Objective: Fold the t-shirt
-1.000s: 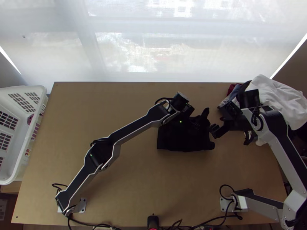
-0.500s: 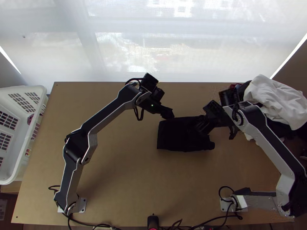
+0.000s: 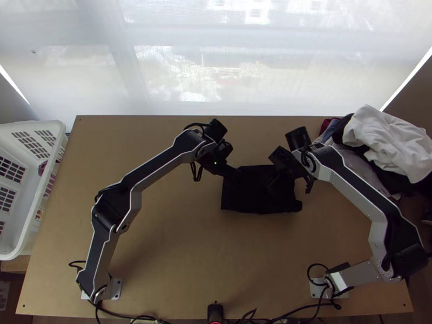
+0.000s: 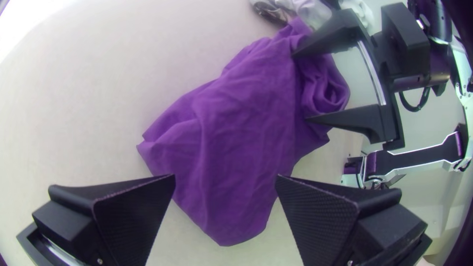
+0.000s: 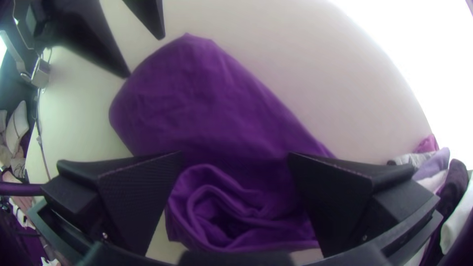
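Your t-shirt (image 3: 254, 197) lies on the table (image 3: 167, 237) as a compact folded bundle, with bunched layers at 1 end. You have the left gripper (image 3: 236, 171) by its far corner and the right gripper (image 3: 275, 181) above the bunched end, both jaws released, spread wide.

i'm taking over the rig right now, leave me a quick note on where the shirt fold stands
Left claw: open, near the shirt's far left corner in the top view.
Right claw: open, fingers either side of the bunched end.
T-shirt: right of the table's middle, a compact, roughly rectangular bundle.
Done: folded down small, mostly smooth on top.
Left: the bunched end isn't flat; I'd tuck or smooth it, then maybe square the edges.
Clothes pile sits at the far right corner.
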Tool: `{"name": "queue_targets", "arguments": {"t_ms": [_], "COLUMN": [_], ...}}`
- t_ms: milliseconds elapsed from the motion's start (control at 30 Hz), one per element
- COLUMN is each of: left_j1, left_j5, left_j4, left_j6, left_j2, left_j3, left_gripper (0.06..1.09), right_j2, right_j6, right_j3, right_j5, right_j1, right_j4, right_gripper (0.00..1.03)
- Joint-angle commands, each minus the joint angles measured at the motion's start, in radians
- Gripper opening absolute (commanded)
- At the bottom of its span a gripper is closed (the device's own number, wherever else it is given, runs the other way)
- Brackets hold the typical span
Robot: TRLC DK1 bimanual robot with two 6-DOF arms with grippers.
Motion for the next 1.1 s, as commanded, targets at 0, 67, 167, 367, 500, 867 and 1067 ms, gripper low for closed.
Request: {"name": "queue_targets", "arguments": {"t_ms": [0,67,167,367,500,867,1067], "left_j1": [-0.011,-0.008,0.000,0.005,0.012,0.023,0.040], "left_j5": [-0.014,-0.023,-0.032,-0.107,-0.135,-0.189,-0.187], "left_j4": [-0.004,-0.008,-0.019,-0.022,-0.013,-0.022,-0.048], "left_j6": [0.017,0.024,0.027,0.063,0.082,0.114,0.111], "left_j2": [0.008,0.015,0.034,0.052,0.058,0.050,0.034], "left_j3": [-0.002,-0.002,-0.005,-0.048,-0.096,-0.100,-0.044], "left_gripper": [1.04,1.04,1.04,1.04,1.04,1.04,1.04], "right_j2": [-0.172,-0.218,-0.257,-0.304,-0.311,-0.093,0.003], "right_j6": [-0.045,-0.057,-0.068,-0.079,-0.071,0.002,0.006], "right_j3": [-0.202,-0.238,-0.267,-0.310,-0.271,-0.062,-0.231], "right_j5": [0.001,0.001,-0.001,-0.001,-0.006,-0.010,-0.026], "right_j1": [-0.100,-0.123,-0.142,-0.152,-0.146,0.009,0.008], "right_j4": [0.015,0.013,0.001,0.001,0.000,0.039,0.190], "right_gripper": [0.98,0.98,0.98,0.98,0.98,0.98,0.98]}}
